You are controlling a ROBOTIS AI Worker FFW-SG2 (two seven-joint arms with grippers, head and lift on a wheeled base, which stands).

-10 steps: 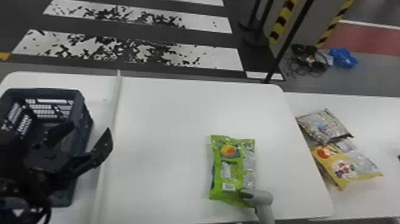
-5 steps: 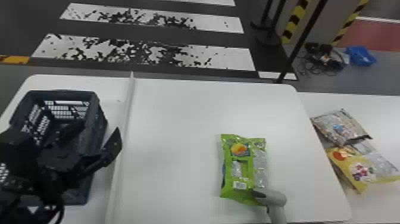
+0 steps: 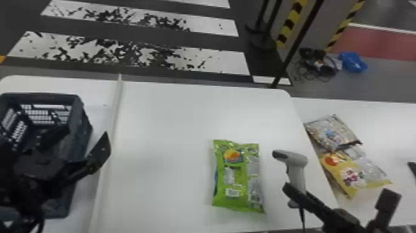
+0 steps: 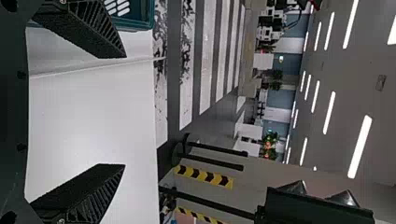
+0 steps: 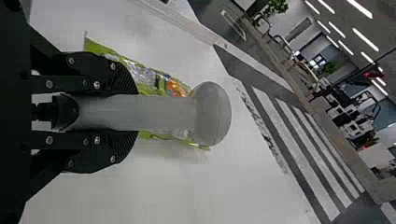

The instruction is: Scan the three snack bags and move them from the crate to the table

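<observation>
- Head view: left gripper [image 3: 83, 133], fingers spread, holding nothing, by the dark crate [image 3: 84, 116].
- Right gripper [image 3: 337, 190] is at the grey scanner [image 3: 294, 159]; it clamps the handle.
- Crate's inside is partly hidden by the left arm; contents unclear.
- Green snack bag [image 3: 221, 193] lies on the white table [image 3: 161, 124], barcode up; silver bag [image 3: 332, 131] and yellow bag [image 3: 343, 173] touch on the side table [image 3: 387, 120].
- Bag print is too small to read.
</observation>
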